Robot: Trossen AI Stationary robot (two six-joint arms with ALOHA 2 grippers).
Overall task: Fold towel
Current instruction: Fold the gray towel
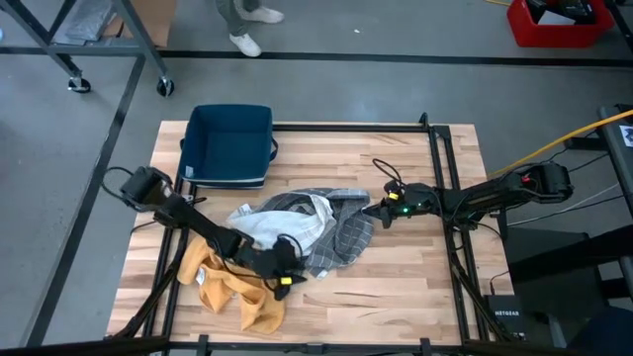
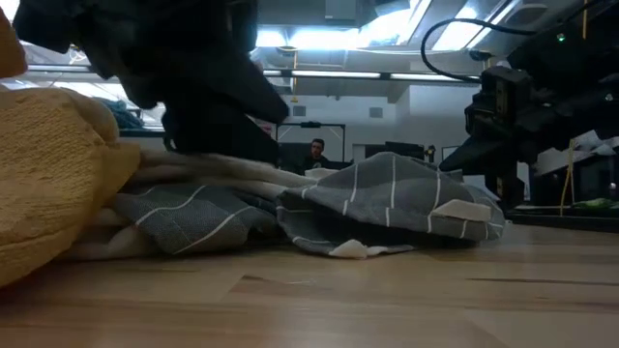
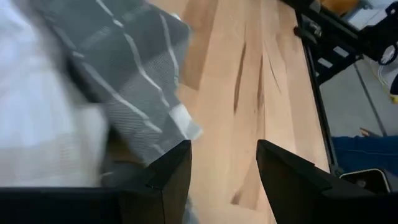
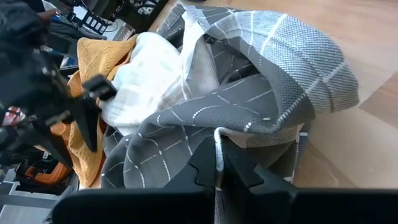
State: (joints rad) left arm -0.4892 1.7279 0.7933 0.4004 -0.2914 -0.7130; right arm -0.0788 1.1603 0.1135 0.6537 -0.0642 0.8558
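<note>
A grey checked towel (image 1: pixel 348 235) lies crumpled at the table's middle, heaped together with a white towel (image 1: pixel 282 222) and an orange towel (image 1: pixel 229 293). My right gripper (image 4: pixel 219 167) reaches in from the table's right and is shut on the grey towel's (image 4: pixel 267 81) edge. My left gripper (image 3: pixel 224 174) comes over the orange towel from the left and hovers open at the near side of the grey towel (image 3: pixel 118 68), with bare wood between its fingers. In the low view the grey towel (image 2: pixel 387 193) bulges up beside the right gripper (image 2: pixel 488 135). My right gripper pinches the grey towel's light hemmed edge (image 4: pixel 217 142) between its two fingers, on the side of the heap facing the table's right. The fingers come from the table's right, slanting a little downward. The edge is raised slightly; the rest of the towel lies slack on the table.
A dark blue bin (image 1: pixel 230 145) stands at the far left of the table. Black frame rails (image 1: pixel 440 168) run along the table's right side and far edge. Bare wood (image 1: pixel 396 287) lies near and right of the heap. A person sits in the room beyond (image 2: pixel 316 153).
</note>
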